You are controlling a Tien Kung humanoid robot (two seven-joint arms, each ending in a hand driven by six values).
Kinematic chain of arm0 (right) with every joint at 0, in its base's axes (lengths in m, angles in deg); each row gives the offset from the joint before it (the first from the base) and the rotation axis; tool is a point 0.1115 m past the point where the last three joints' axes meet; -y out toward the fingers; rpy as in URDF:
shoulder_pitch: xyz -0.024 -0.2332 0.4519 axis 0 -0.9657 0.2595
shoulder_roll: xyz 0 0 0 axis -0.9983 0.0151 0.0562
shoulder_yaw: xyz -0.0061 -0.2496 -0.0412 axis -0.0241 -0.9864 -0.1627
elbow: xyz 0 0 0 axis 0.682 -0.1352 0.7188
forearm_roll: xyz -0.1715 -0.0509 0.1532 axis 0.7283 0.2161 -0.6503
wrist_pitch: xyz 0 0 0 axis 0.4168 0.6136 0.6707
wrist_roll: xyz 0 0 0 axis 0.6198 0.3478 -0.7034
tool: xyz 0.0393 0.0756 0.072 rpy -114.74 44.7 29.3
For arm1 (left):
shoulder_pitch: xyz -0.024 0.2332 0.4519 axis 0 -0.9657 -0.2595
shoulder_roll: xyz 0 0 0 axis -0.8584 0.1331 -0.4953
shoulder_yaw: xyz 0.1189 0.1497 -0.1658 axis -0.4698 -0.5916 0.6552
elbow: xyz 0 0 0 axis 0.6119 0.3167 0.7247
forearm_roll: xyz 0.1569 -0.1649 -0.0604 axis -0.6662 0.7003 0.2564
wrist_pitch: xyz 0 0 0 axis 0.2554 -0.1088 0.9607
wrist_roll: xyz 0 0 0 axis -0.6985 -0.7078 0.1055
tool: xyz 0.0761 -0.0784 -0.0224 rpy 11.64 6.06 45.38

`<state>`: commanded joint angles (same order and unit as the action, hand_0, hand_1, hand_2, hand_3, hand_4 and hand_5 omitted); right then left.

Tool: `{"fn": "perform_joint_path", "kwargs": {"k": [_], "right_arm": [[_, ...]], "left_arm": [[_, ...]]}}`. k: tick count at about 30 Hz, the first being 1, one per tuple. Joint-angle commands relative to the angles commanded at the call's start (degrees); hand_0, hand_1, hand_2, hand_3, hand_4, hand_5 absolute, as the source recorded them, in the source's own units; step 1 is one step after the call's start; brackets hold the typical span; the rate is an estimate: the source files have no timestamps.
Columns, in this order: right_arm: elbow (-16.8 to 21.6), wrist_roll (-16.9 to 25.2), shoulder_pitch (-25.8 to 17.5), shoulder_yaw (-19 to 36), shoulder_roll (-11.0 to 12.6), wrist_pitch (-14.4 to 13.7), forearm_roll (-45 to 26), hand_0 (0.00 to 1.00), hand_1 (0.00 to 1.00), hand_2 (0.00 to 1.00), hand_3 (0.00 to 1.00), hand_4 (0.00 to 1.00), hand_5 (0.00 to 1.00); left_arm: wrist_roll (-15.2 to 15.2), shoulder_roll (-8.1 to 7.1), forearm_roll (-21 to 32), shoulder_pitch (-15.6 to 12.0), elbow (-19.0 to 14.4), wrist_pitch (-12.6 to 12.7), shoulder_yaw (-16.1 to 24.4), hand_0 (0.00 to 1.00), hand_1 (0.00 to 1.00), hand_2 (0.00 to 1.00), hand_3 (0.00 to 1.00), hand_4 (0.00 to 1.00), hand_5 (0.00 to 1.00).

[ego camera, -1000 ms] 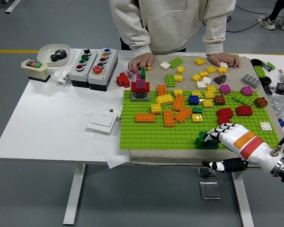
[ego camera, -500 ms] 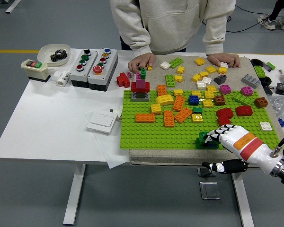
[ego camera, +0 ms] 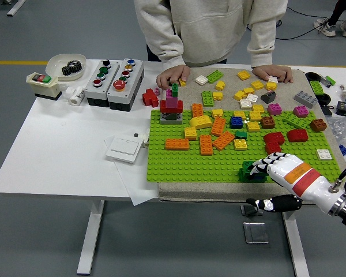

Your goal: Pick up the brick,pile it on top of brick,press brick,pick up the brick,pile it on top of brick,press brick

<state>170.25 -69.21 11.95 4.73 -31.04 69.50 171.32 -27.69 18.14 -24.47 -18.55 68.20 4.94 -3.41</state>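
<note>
White table (ego camera: 57, 156) carries a green baseplate (ego camera: 190, 164); at its near right edge the right hand (ego camera: 264, 168) curls its fingers around a dark green brick (ego camera: 245, 171). Farther off, a person's hands (ego camera: 173, 75) rest among loose bricks.

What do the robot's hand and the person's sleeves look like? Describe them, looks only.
The robot's right hand has a glossy white shell with black joints between the finger segments. An orange band and a red band cross the white wrist, and a metal coupling with a black cable sits further back. The person at the far side wears a light grey hooded sweatshirt with long ribbed-cuff sleeves.
</note>
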Motion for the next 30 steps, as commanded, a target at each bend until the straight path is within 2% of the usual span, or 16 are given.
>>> {"fn": "perform_joint_path", "kwargs": {"k": [30], "right_arm": [[0.4, -0.1, -0.5, 0.3, 0.0, -0.2, -0.4, 0.706, 0.654, 0.7, 0.584, 0.859, 0.728]], "left_arm": [[-0.1, 0.12, -0.1, -0.2, -0.1, -0.1, 0.1, 0.653, 0.708, 0.725, 0.586, 0.659, 0.663]]}}
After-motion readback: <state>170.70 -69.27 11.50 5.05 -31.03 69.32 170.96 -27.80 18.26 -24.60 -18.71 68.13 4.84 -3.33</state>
